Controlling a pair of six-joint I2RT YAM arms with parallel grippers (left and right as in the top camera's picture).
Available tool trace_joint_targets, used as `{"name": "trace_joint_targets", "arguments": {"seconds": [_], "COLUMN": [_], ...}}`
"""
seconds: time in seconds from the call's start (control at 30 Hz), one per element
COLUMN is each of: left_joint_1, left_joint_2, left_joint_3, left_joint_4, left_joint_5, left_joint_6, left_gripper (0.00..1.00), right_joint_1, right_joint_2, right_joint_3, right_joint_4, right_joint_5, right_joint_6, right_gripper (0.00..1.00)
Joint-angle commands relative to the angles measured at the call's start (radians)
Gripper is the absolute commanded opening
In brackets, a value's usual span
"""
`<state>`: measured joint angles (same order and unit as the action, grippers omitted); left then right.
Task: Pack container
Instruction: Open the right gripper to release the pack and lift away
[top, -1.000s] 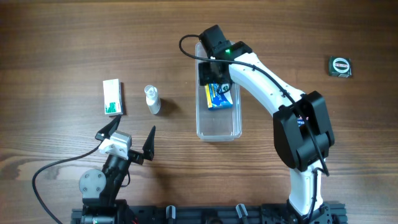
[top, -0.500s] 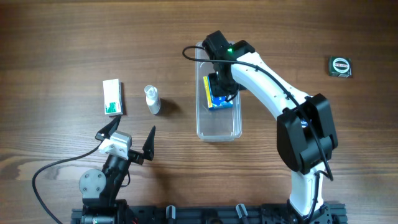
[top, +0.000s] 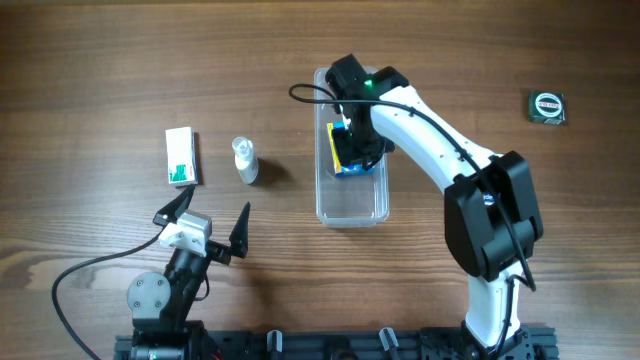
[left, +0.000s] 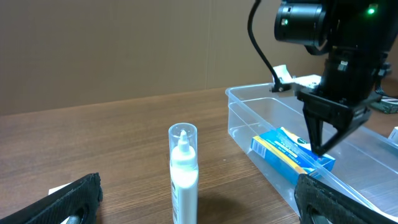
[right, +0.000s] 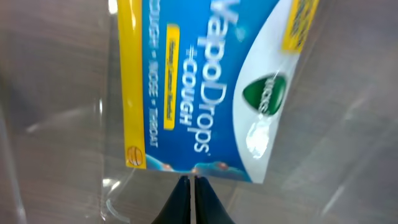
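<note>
The container (top: 351, 201) is a long clear tub at mid-table, also seen in the left wrist view (left: 249, 104). Inside it lies a blue and yellow cough-drop box (top: 345, 152) (left: 287, 150) (right: 205, 81). My right gripper (top: 352, 140) (left: 318, 149) (right: 191, 182) reaches down into the tub. Its fingers are shut together with nothing between them, and their tips sit at the box's edge. My left gripper (top: 205, 215) (left: 199, 204) stands wide open near the front, holding nothing. A white bottle (left: 183, 171) stands upright ahead of it.
The white bottle (top: 245, 160) stands left of the tub. A white and green box (top: 180, 157) lies further left. A square dark green box sits at the far right. The right arm's cable loops over the tub's far end.
My right gripper has shut and slid a little along the tub over the blue box, which has shifted slightly. The left arm has not moved.
</note>
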<state>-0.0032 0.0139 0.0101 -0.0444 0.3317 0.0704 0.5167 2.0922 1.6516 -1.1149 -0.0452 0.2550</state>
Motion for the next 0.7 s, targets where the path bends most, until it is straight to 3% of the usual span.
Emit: {"name": "trace_joint_targets", "arguments": {"seconds": [0.0, 0.67], "left_joint_1": [0.008, 0.008], "left_joint_2": [-0.003, -0.003], "left_joint_3": [-0.005, -0.005], "left_joint_4": [-0.001, -0.001], "left_joint_5": [0.012, 0.012], "left_joint_6": [0.012, 0.012], "left_gripper": [1.0, 1.0], "right_joint_1": [0.008, 0.008], "right_joint_2": [-0.021, -0.021], "right_joint_3": [-0.043, -0.101], "right_joint_4": [0.004, 0.169], "right_joint_5": [-0.016, -0.016], "right_joint_6": [-0.019, -0.001], "right_gripper": [0.04, 0.05]}}
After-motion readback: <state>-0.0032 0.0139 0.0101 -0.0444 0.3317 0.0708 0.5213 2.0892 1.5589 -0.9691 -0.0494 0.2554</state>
